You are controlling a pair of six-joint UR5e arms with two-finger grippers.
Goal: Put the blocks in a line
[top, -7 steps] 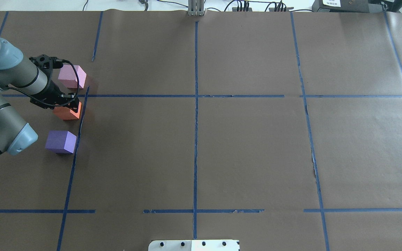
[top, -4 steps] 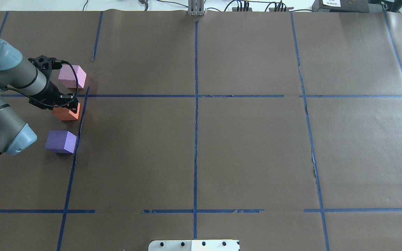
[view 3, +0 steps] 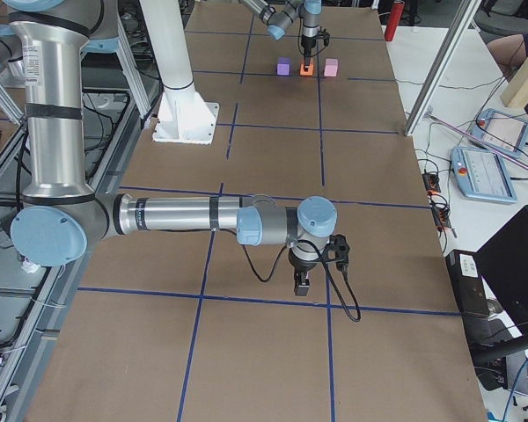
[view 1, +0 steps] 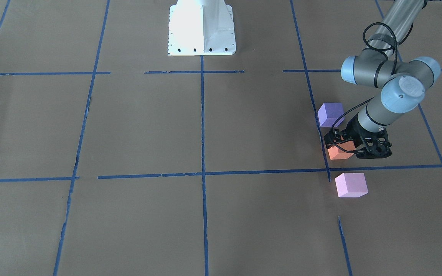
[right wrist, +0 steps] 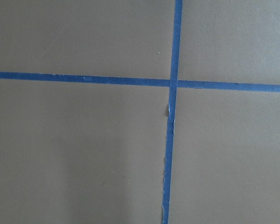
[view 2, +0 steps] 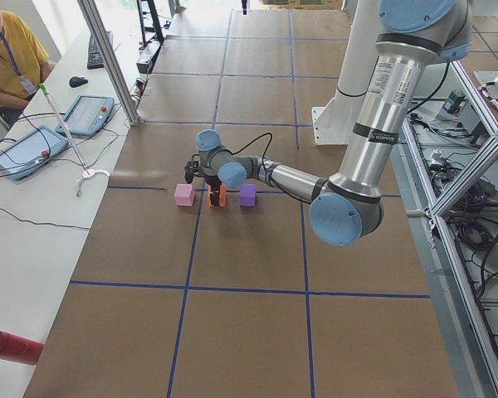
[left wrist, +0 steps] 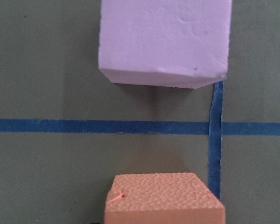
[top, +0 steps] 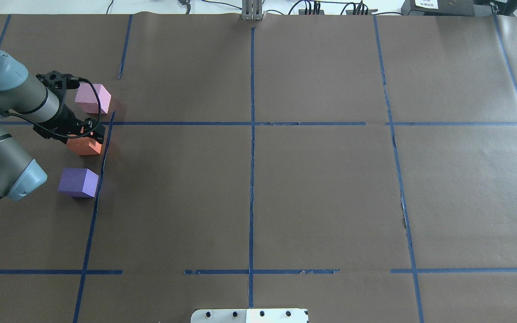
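1. Three blocks stand in the front-facing view in a loose row beside a blue tape line (view 1: 322, 142): the purple block (view 1: 330, 114), the orange block (view 1: 340, 154) and the pink block (view 1: 351, 185), none touching. The left hand (view 1: 345, 148) sits low over the orange block with its fingers on either side. I cannot tell whether it grips the block or only straddles it.
2. Overhead, the row lies far to the robot's left. Open bench (top: 312, 193) stretches away on the other side of the tape, while the arm's own elbow (top: 20, 179) crowds the purple block's side.
3. From the left end, the pink block is the one nearest the bench edge, though not at it.
4. From the right end, the right hand (view 3: 304, 283) hangs well apart from the blocks; I cannot tell how its fingers stand.
5. The left wrist camera shows the orange top as pebbly and matte, and the pink face as dented. These are likely light, soft foam that grips well but squashes. Flat opposite sides with a gentle squeeze look best.
6. The right wrist camera shows only crossing tape.
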